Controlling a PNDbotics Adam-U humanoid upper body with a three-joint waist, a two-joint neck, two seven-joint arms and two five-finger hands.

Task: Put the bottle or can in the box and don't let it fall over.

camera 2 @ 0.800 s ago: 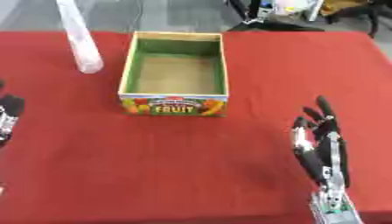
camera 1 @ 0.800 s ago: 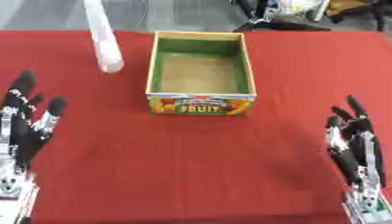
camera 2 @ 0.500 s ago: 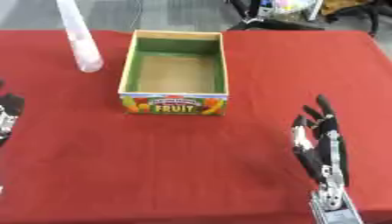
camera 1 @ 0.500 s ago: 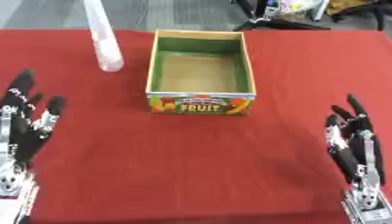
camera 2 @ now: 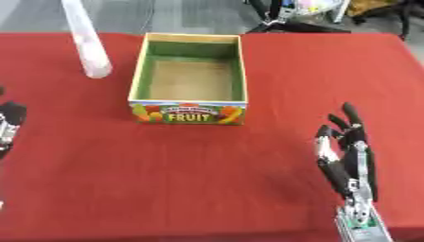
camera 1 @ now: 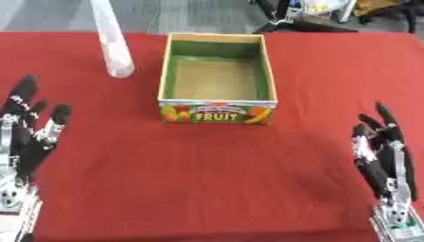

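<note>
A tall pale, translucent bottle [camera 1: 112,40] stands upright on the red table, just left of the box and apart from it. The open cardboard box [camera 1: 218,99], green inside with a "FRUIT" label on its front wall, sits at the middle of the far half and holds nothing. My left hand [camera 1: 25,137] rests open near the lower left corner, fingers up. My right hand [camera 1: 385,158] rests open near the lower right corner, fingers up. Both hands are far from the bottle and the box.
The red tablecloth [camera 1: 207,175] covers the whole work surface. Beyond its far edge lies grey floor with chair legs and clutter [camera 1: 306,12] at the upper right.
</note>
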